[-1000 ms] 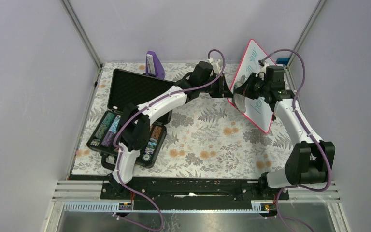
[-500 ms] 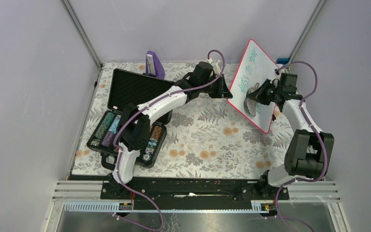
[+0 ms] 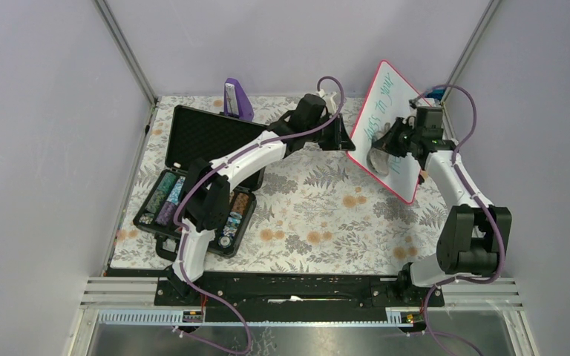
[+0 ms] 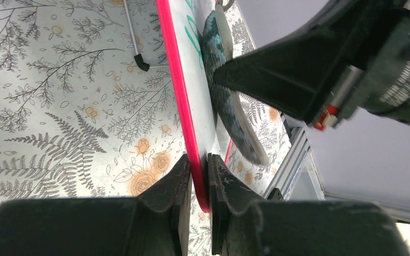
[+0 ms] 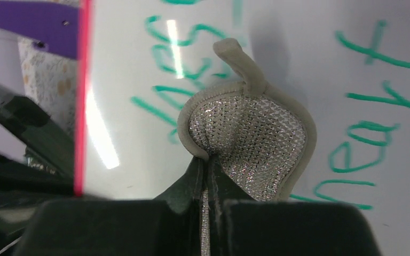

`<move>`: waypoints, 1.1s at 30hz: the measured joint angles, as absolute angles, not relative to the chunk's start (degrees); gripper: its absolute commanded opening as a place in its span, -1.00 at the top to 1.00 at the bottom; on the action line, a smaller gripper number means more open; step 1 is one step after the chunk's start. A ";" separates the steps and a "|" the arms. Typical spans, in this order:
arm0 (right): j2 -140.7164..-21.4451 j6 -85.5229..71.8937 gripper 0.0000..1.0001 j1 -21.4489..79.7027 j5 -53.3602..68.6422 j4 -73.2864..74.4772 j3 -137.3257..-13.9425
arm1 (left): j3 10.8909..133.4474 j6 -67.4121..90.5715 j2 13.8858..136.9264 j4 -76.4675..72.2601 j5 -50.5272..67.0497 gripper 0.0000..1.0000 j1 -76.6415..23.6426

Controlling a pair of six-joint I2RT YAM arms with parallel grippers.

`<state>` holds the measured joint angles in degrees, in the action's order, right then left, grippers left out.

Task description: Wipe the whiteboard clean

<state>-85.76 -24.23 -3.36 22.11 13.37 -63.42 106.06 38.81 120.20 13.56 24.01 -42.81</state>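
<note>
Right arm (image 3: 451,172) slides down over whiteboard (image 3: 390,87), right jaws clamped on mesh pad (image 5: 251,144) pressed against it; left arm (image 3: 252,154) outstretched, left jaws pinching whiteboard rim.

The whiteboard (image 3: 386,89) is propped tilted at the back right of the desk (image 3: 319,222). Its left rim is taken up by the clamped left hand (image 3: 346,142). Its face is partly covered by the right hand (image 3: 393,141) pressing a scrub pad (image 3: 377,158). Bare desk lies in front of the whiteboard. The black case (image 3: 208,141) stands well to its left.
</note>
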 measured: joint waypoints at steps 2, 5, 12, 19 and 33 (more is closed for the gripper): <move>-85.12 -24.25 1.00 -0.73 21.61 13.39 -64.29 | 106.06 38.83 120.20 14.00 24.05 1.00 -42.48; -83.48 -24.58 1.00 3.29 22.33 12.80 -65.12 | 106.06 38.87 120.20 14.11 24.27 1.00 -42.24; -81.36 -25.54 1.00 4.80 23.46 12.21 -65.45 | 106.13 39.13 120.20 12.86 24.95 1.00 -42.54; -86.48 -28.40 1.00 -4.40 28.23 7.46 -64.10 | 106.15 39.38 120.22 12.82 24.75 1.00 -42.74; -89.34 -29.02 1.00 -7.05 23.51 7.44 -63.57 | 106.15 40.05 120.29 13.32 24.18 1.00 -42.94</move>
<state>-89.34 -29.02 -7.05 23.51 7.44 -63.57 106.15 40.05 120.29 13.32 24.18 -42.94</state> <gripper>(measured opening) 0.023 0.136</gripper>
